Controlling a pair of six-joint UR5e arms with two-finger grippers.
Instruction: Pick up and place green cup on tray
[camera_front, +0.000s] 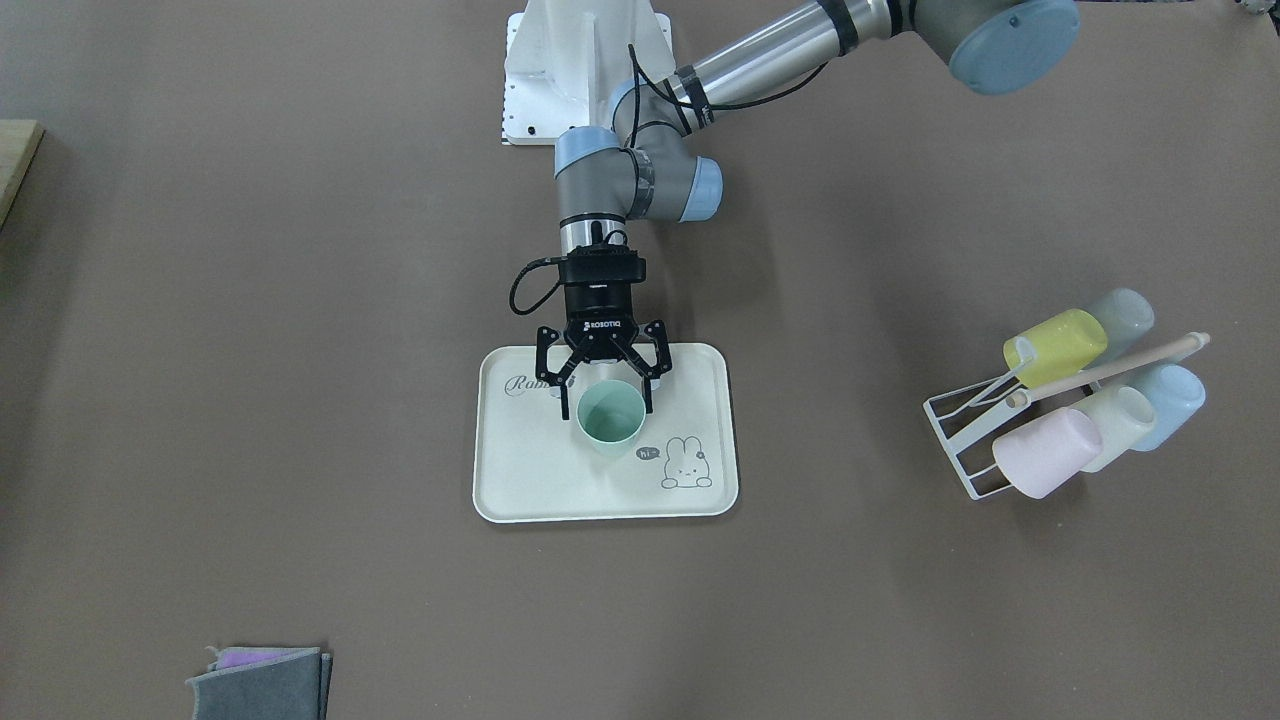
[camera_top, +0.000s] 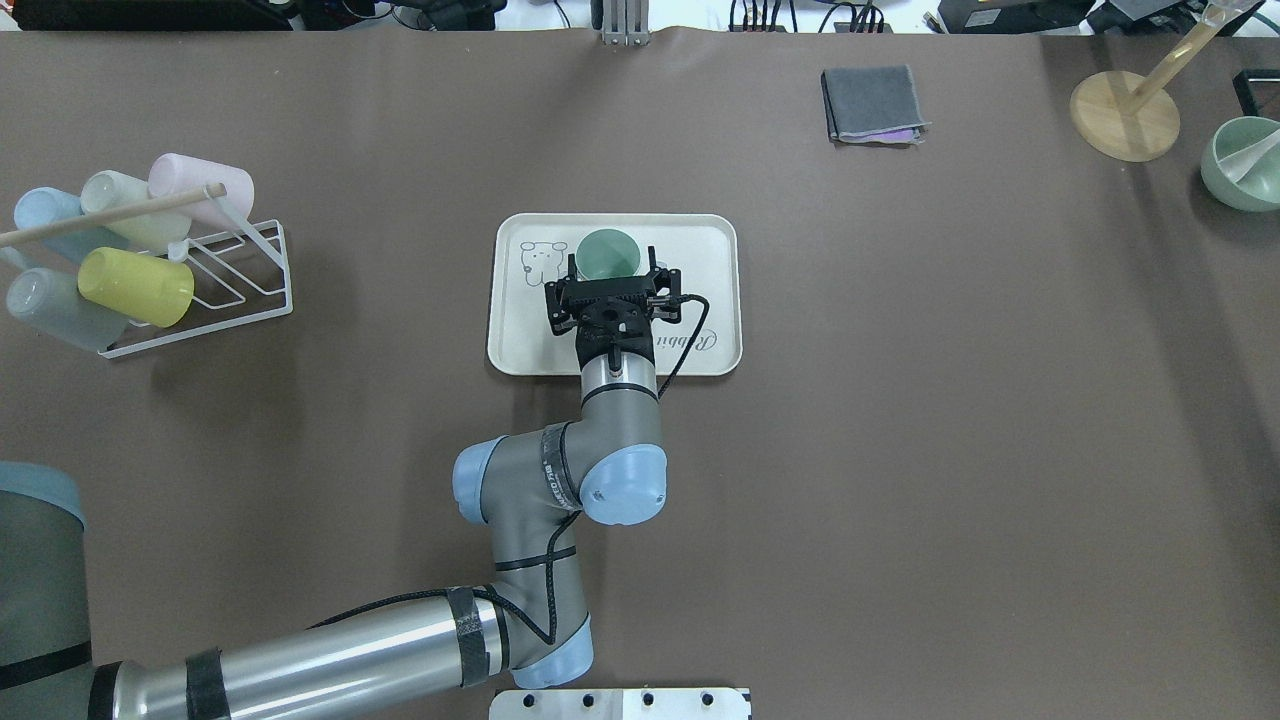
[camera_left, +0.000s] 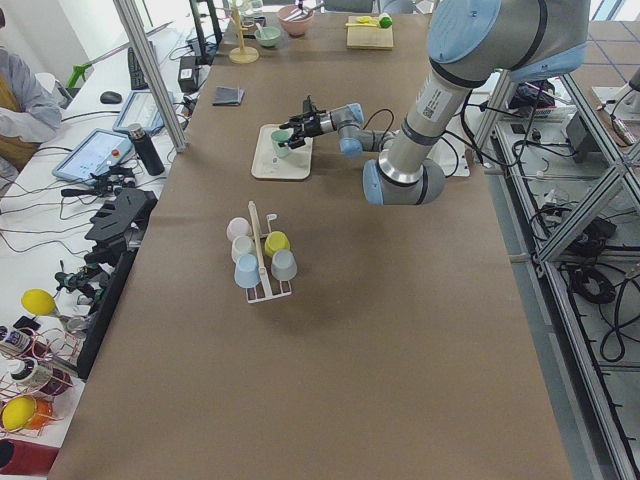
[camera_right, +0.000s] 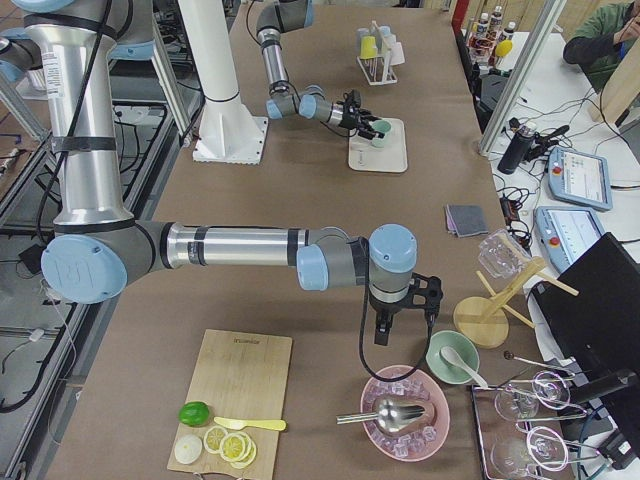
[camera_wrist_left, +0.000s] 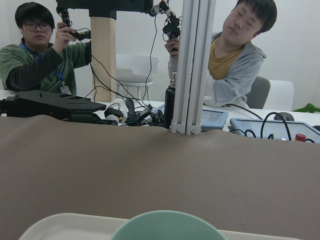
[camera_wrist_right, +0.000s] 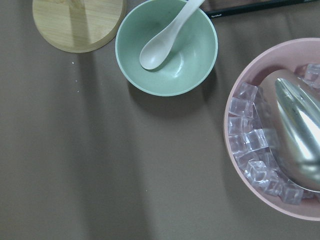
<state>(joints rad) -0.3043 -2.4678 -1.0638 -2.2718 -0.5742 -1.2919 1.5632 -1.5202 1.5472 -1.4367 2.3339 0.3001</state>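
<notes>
1. We see the green cup (camera_front: 610, 418) upright on the tray (camera_front: 520, 480), midway between the tabletop's (camera_front: 900, 600) left and right edges.
2. Our left hand (camera_front: 607, 400) is spread wide, one finger on each side of the cup's rim.
3. Our right hand is open and empty.

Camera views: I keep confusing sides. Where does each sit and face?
Front-facing: across the table, facing the robot's base; left arm at right.
Overhead: behind the robot, looking forward; left arm enters lower left.
Exterior left: table's left end; left arm near.
Exterior right: table's right end; right arm near, ice bowl below.
Left wrist: low over the tray, facing the operators; no robot parts evident.
Right wrist: straight down on the green bowl; no robot parts evident.
Shared: front-facing and overhead both show the green cup on the tray.
</notes>
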